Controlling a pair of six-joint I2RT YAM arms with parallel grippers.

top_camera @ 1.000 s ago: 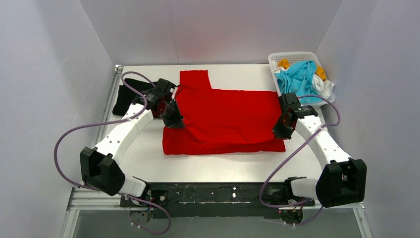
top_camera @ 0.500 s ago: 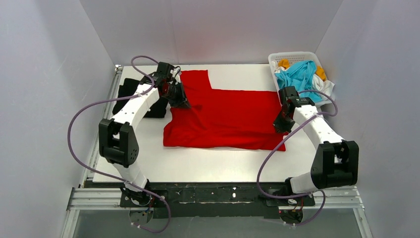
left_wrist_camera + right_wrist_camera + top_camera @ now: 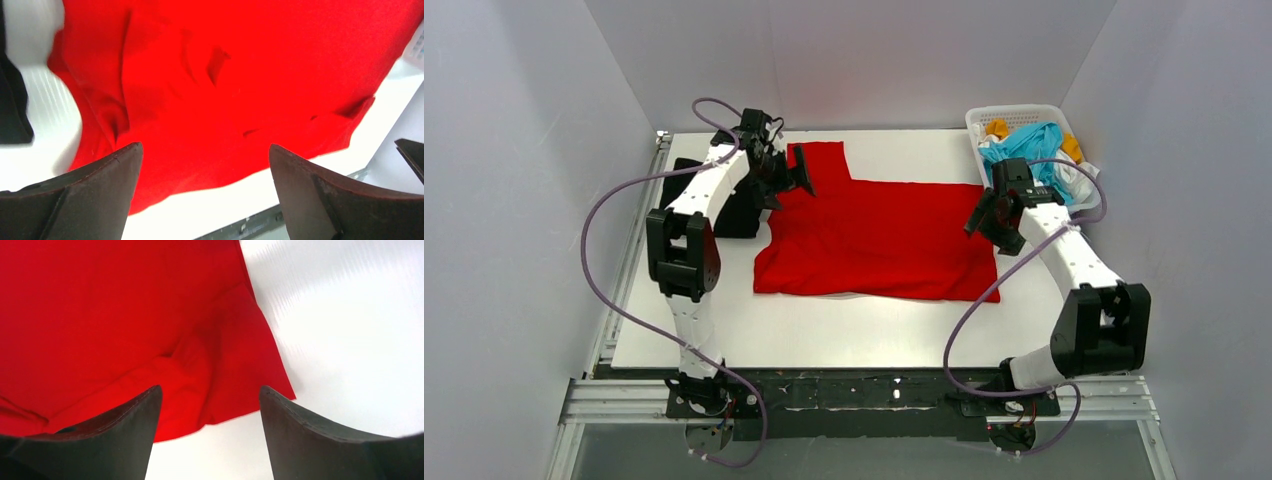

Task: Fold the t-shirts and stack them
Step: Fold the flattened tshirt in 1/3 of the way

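Left fingers [image 3: 796,178] stand wide apart above the far left corner of the red t-shirt [image 3: 874,240], gripping nothing. Right fingers [image 3: 984,222], likewise apart, hover over its right edge, empty.

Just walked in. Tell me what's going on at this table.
Two robot arms are folding t-shirts. The red t-shirt lies partly folded mid-table, one sleeve sticking out at the far left. The left gripper and right gripper hover open over its two ends, holding nothing. A black t-shirt lies at the left; more wait in the basket.
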